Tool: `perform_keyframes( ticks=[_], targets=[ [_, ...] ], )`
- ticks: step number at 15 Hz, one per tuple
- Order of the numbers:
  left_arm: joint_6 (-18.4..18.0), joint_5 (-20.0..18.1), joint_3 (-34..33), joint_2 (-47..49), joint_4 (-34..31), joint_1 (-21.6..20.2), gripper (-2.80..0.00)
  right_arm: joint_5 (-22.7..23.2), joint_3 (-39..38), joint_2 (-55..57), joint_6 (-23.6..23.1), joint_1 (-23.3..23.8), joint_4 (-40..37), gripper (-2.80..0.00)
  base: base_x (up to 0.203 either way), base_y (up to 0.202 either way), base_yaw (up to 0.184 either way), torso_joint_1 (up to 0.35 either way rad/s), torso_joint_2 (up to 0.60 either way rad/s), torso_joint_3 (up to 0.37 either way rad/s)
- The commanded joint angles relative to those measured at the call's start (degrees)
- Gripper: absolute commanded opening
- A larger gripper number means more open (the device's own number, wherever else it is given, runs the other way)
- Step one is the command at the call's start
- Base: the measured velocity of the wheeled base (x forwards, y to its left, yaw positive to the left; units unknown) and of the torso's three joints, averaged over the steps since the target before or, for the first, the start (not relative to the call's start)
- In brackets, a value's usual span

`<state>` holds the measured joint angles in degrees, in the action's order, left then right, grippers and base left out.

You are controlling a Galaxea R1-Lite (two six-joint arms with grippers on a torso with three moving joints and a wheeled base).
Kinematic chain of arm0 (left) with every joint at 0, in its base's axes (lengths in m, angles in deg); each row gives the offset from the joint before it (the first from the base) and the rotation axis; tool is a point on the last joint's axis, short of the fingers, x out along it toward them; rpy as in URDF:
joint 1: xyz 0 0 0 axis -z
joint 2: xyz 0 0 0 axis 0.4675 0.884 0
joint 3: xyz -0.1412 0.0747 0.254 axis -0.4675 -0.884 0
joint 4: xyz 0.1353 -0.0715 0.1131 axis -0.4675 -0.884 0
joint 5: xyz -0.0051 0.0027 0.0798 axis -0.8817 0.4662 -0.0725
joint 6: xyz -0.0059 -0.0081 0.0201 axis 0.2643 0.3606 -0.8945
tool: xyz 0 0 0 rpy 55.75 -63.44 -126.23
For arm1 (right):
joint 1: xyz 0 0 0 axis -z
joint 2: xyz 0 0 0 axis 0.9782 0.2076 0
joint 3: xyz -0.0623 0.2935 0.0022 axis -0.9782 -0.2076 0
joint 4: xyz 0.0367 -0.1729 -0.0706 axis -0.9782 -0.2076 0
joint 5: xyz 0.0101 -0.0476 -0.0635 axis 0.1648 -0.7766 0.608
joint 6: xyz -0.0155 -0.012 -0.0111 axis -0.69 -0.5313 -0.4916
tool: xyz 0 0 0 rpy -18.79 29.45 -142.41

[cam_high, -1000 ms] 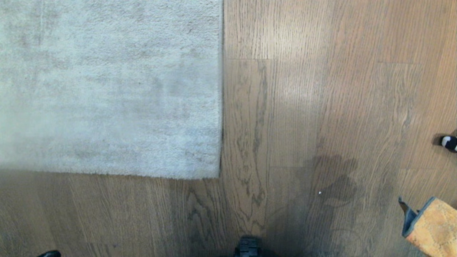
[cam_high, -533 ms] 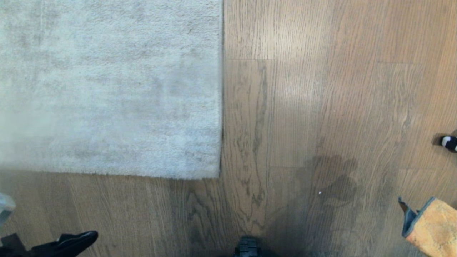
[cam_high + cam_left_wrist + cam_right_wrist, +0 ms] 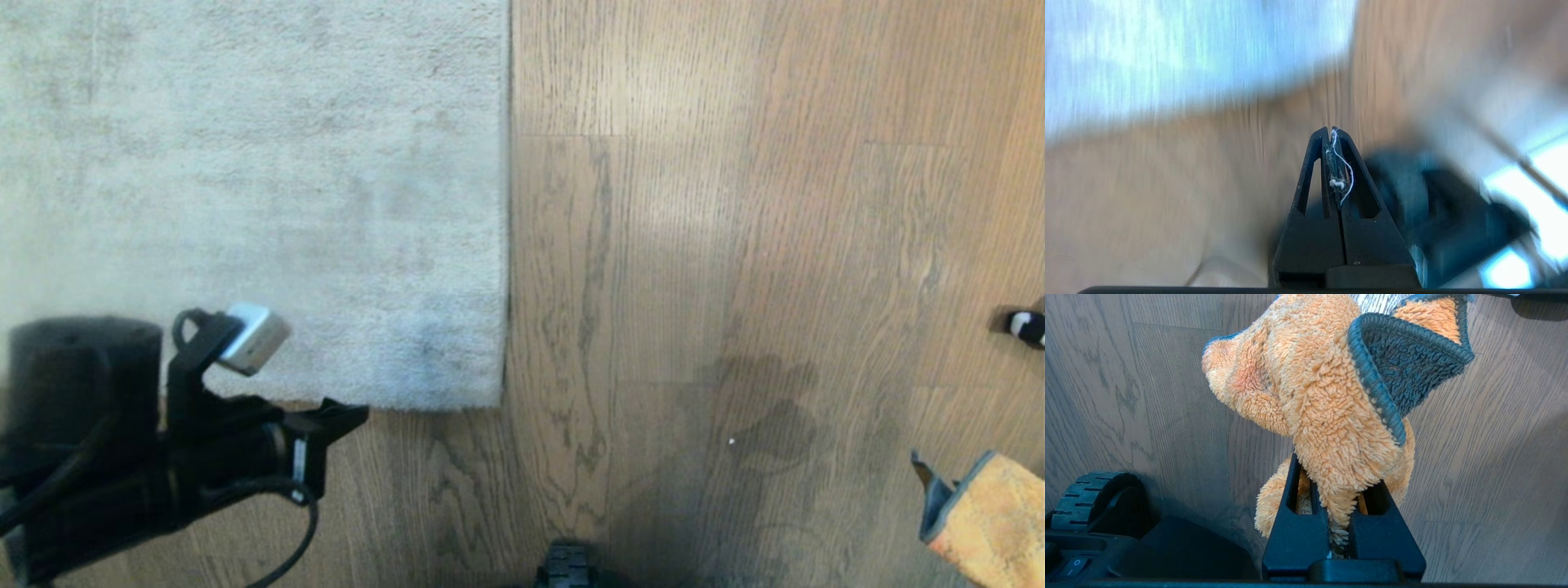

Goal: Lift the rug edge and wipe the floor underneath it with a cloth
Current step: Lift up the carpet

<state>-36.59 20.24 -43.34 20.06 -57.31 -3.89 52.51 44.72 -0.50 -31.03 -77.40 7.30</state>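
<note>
The pale grey rug fills the upper left of the head view and lies flat. Its near rug edge ends at a corner by bare brown plank floor. My left gripper reaches in from the lower left, shut and empty, its tip just in front of that edge. In the left wrist view the left gripper has its jaws pressed together, with a white thread clinging to them. My right gripper is shut on the orange cloth, whose corner shows at the lower right.
A black-and-white object lies at the right edge. Part of my base shows at the bottom centre, and its wheel is beside the right gripper. A darker patch marks the floor right of the rug.
My left arm has swung in from the lower left corner toward the rug's near edge, gripper still shut. The cloth and the right arm have not moved.
</note>
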Motion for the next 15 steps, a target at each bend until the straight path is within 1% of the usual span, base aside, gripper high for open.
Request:
perform_keyframes(
  ticks=[1,3,5,6,9,11,12,14,15],
  targets=[
    [3.4,4.3,7.4,12.4,3.6,3.5,-2.8,0.0,0.0,0.1,0.0,0.0,0.0,-2.8,0.0,0.0,0.0,0.0,0.0,0.0],
    [7.7,6.6,15.4,17.8,5.9,4.7,-2.8,0.0,0.0,0.1,0.0,0.0,0.0,-2.8,0.0,0.0,0.0,0.0,0.0,0.0],
    [11.6,7.3,21.6,20.7,5.4,5.6,-2.8,0.0,0.0,0.1,-0.1,0.0,0.0,-2.8,0.0,0.0,0.0,0.0,0.0,0.0],
    [13.0,7.5,24.2,21.6,3.6,6.2,-2.8,0.0,0.0,0.1,0.0,0.0,0.0,-2.8,0.0,0.0,0.0,0.0,0.0,0.0],
    [19.0,8.2,29.7,22.8,-2.0,9.4,-2.8,0.0,0.0,0.1,0.0,0.0,0.0,-2.8,0.0,0.0,0.0,0.0,0.0,0.0],
    [22.0,8.3,32.0,22.1,-7.7,11.2,-2.8,0.0,0.0,0.1,0.0,0.0,0.0,-2.8,0.0,0.0,0.0,0.0,0.0,0.0],
    [23.0,8.3,32.9,21.4,-11.1,12.1,-2.8,0.0,0.0,0.1,-0.1,0.0,0.0,-2.8,0.0,0.0,0.0,0.0,0.0,0.0],
    [23.5,8.7,34.9,20.5,-17.9,13.9,-2.8,0.0,0.0,0.1,0.0,0.0,0.0,-2.8,0.0,0.0,0.0,0.0,0.0,0.0],
    [23.5,9.7,36.0,20.4,-20.3,15.2,-2.8,0.0,0.0,0.1,0.0,0.0,0.0,-2.8,0.0,0.0,0.0,0.0,0.0,0.0]
  ],
)
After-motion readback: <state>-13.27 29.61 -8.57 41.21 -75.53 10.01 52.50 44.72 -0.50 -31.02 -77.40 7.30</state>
